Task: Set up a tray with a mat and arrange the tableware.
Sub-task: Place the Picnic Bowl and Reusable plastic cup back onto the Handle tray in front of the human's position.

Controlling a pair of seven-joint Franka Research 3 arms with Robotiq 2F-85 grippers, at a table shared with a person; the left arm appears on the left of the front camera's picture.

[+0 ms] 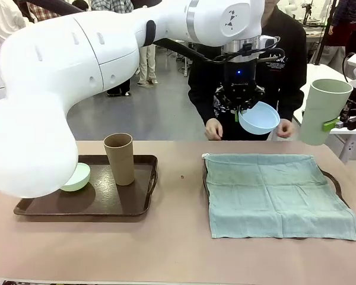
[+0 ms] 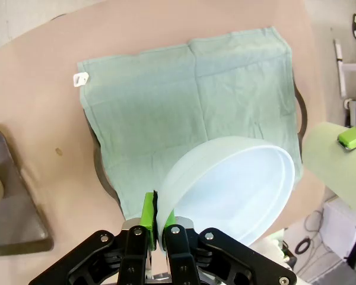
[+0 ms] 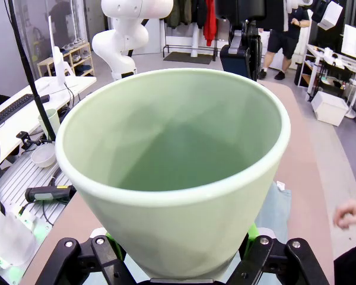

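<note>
Above surface [image 1: 178, 255], left hand [image 2: 156, 209] is pinching blue bowl [image 1: 259, 117] by rim, right hand [image 1: 332, 124] is holding green cup [image 1: 320, 110]; thin pinch is risking slip.

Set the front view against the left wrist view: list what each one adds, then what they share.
Front view adds: the pale green bowl on the brown tray, and a person's hand at the table's far edge. Left wrist view adds: a close look at the left gripper, its jaws shut on the light blue bowl at the rim. Both: that bowl, the green mat, and the pale green cup held by the right gripper.
</note>
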